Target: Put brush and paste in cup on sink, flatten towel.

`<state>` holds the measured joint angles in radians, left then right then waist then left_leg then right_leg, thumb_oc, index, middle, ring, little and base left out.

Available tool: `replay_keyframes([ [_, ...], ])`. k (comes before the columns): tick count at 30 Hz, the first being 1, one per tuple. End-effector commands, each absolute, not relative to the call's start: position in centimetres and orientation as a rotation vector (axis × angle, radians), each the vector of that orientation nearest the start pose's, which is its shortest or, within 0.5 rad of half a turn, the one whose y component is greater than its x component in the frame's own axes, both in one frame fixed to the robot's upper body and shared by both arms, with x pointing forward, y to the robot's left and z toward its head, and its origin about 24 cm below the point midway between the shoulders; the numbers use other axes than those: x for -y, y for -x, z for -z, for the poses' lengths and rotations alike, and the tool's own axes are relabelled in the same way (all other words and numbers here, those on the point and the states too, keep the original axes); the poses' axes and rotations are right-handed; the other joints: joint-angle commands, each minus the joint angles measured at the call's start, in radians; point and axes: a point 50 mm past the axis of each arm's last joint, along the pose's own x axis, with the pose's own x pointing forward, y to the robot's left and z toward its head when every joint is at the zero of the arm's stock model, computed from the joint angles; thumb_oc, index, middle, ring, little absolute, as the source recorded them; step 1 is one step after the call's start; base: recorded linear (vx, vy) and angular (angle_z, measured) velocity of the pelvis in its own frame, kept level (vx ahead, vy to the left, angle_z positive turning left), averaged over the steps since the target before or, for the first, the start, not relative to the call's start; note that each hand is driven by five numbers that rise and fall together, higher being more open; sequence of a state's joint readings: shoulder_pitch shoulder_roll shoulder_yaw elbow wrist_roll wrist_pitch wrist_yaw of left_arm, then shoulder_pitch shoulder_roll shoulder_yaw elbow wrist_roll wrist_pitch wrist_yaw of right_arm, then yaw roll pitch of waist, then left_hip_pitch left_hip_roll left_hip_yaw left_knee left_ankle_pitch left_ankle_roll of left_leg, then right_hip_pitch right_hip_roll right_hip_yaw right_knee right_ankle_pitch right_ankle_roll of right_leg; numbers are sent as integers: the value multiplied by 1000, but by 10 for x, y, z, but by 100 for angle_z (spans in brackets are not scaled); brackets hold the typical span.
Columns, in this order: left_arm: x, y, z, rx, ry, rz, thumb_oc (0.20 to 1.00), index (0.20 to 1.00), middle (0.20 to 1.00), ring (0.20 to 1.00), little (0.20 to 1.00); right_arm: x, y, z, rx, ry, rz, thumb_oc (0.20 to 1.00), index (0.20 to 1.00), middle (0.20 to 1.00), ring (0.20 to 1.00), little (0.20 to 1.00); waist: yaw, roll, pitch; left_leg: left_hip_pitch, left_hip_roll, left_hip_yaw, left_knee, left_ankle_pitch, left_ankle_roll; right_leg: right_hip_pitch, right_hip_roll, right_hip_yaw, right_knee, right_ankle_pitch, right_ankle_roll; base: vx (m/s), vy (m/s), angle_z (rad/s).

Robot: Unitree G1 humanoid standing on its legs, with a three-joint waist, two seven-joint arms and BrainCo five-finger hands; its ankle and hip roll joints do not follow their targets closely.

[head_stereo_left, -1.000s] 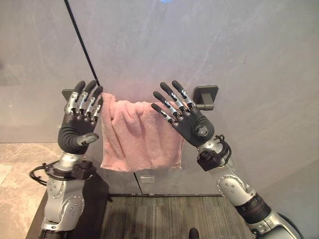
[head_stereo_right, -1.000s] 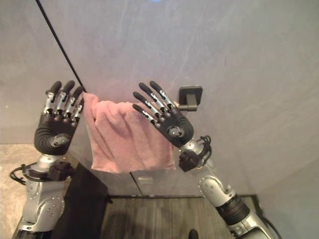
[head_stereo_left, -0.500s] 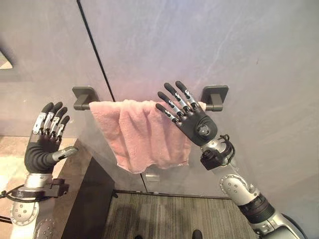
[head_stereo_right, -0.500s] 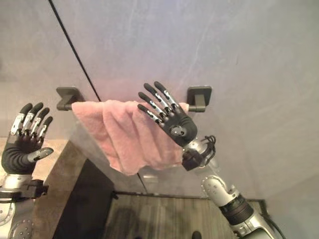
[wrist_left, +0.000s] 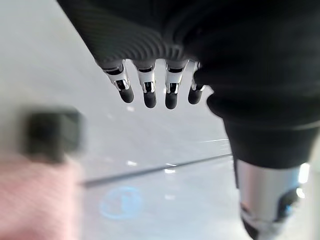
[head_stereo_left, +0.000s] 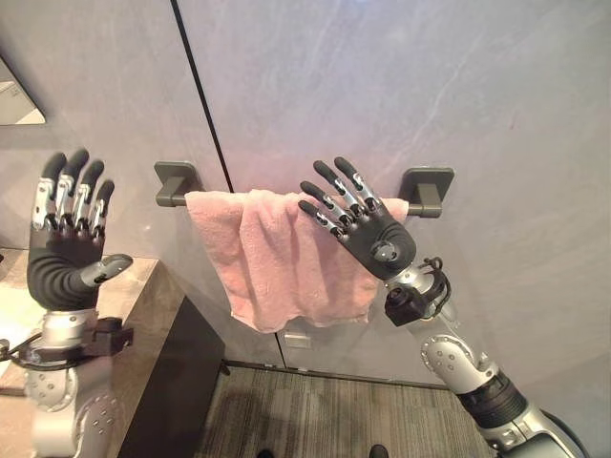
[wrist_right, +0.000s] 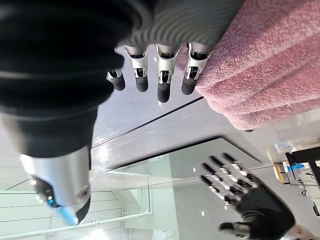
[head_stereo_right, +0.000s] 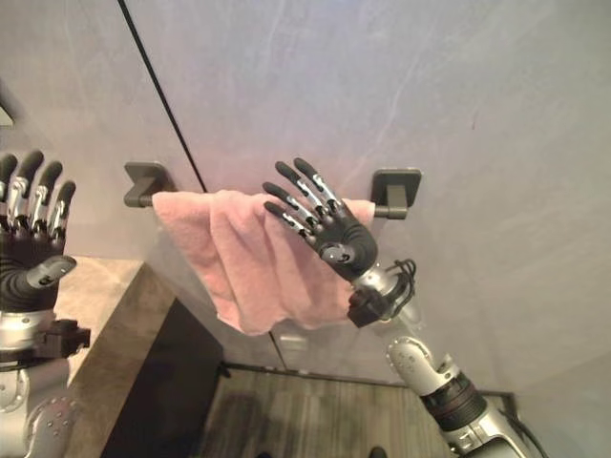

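Where the left eye view looks at the grey wall, item one is the pink towel (head_stereo_left: 286, 262), draped over a dark wall rail (head_stereo_left: 175, 196) and bunched in folds, its lower edge hanging uneven. My right hand (head_stereo_left: 368, 229) is raised in front of the towel's right part, fingers straight and spread, holding nothing. My left hand (head_stereo_left: 65, 250) is upright well to the left of the rail, apart from the towel, fingers straight, thumb out, empty. A stone worktop (head_stereo_left: 143, 286) sits below it, over a dark cabinet side (head_stereo_left: 181, 382).

Right eye view: same towel (head_stereo_right: 250, 258), same rail with its right bracket (head_stereo_right: 395, 189); right hand (head_stereo_right: 334, 234) in front of the cloth near that bracket; left hand (head_stereo_right: 29, 258) at the picture's edge, above the worktop (head_stereo_right: 105, 305).

Left wrist view: my left hand's fingers (wrist_left: 149, 94) extended toward bare wall, nothing between them; a blurred pink patch (wrist_left: 35, 200) is probably the towel, beside a dark blur that may be a bracket.

Right wrist view: fingertips (wrist_right: 162, 85) straight, the outermost in front of the towel's (wrist_right: 260, 65) folds. My left hand (wrist_right: 250, 195) shows farther off, open.
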<state>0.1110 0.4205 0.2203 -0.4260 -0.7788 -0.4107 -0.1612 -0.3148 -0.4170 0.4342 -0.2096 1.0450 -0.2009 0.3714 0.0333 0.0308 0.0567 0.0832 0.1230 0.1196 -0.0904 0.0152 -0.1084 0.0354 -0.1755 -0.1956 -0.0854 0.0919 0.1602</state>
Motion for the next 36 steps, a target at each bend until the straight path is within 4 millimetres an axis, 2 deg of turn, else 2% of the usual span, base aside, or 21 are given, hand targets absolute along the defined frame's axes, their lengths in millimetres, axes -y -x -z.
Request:
replay_keyframes([
  [1,-231,-194,-206,907,197,240,1000,1000,1000,1000,1000,84,-257,-181,551,-623,-943,1000,1000,1000,1000,1000,-14,-64,-8,41,54,37,3,-30,-11,-14,-119,-18,-2,62,47,0,0,0],
  [7,-209,-201,-209,907,253,341,1000,1000,1000,1000,1000,81,-259,-182,551,-648,-928,1000,1000,1000,1000,1000,-33,-65,-6,45,56,49,3,-32,-10,-22,-118,-9,-2,66,48,0,0,0],
  [12,-206,-203,-202,867,260,340,1000,1000,1000,1000,1000,83,-259,-182,557,-657,-908,1000,1000,1000,1000,1000,-38,-65,-4,46,55,54,3,-33,-8,-25,-117,-2,-2,67,49,-1,1,-2],
  [22,-216,-209,-173,712,253,257,1000,1000,1000,1000,1000,87,-260,-179,551,-658,-872,1000,1000,1000,1000,1000,-37,-66,0,43,56,57,3,-31,-5,-31,-113,1,-2,68,49,1,1,-4],
  [29,-222,-216,-156,616,212,207,1000,1000,1000,1000,1000,89,-264,-184,583,-573,-816,1000,1000,1000,1000,1000,-37,-68,2,33,58,58,3,-26,-6,-43,-107,5,-2,70,47,0,0,0],
  [31,-229,-219,-148,569,154,169,1000,1000,1000,1000,1000,90,-266,-185,594,-524,-795,1000,1000,1000,1000,1000,-38,-70,3,25,61,58,3,-23,-8,-53,-102,8,-2,70,48,0,0,0],
  [36,-238,-221,-157,606,74,112,1000,1000,1000,1000,1000,98,-268,-191,634,-456,-743,1000,1000,1000,1000,1000,-44,-74,4,16,67,59,3,-21,-10,-63,-95,10,-2,69,48,0,0,0],
])
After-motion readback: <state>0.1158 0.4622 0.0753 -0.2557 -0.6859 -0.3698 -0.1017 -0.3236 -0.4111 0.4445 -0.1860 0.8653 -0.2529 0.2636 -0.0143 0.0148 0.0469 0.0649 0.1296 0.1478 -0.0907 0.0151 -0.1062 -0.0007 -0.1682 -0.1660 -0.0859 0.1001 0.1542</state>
